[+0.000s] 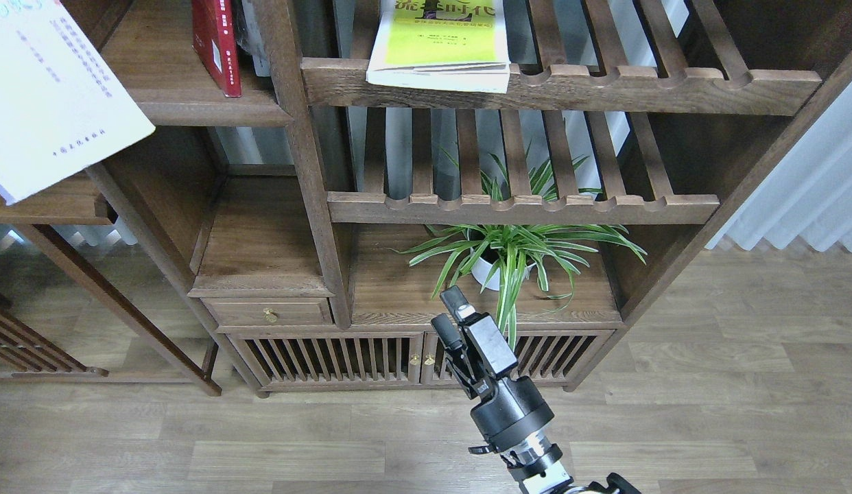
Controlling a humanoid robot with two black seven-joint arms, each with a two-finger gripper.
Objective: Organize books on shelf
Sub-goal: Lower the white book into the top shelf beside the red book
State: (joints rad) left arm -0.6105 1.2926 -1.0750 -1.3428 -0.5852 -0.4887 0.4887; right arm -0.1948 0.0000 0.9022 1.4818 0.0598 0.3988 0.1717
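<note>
The pale book (pixel 52 89), thin and likely floppy, wanted gripping near its spine; left fingers were unseen, right fingers (pixel 452 314) slightly spread.

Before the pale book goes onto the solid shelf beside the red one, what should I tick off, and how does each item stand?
1. Pale book visible: ok, at the upper left, partly out of view.
2. Left tool's hold on it: cannot tell, that tool is out of view.
3. Free board on the shelf left of the red book: ok.
4. Red book upright: ok, standing near the post.
5. Right tool clear: ok, low, in front of the plant.
6. Yellow-green book shelved: ok, it is on the slatted rack.
</note>
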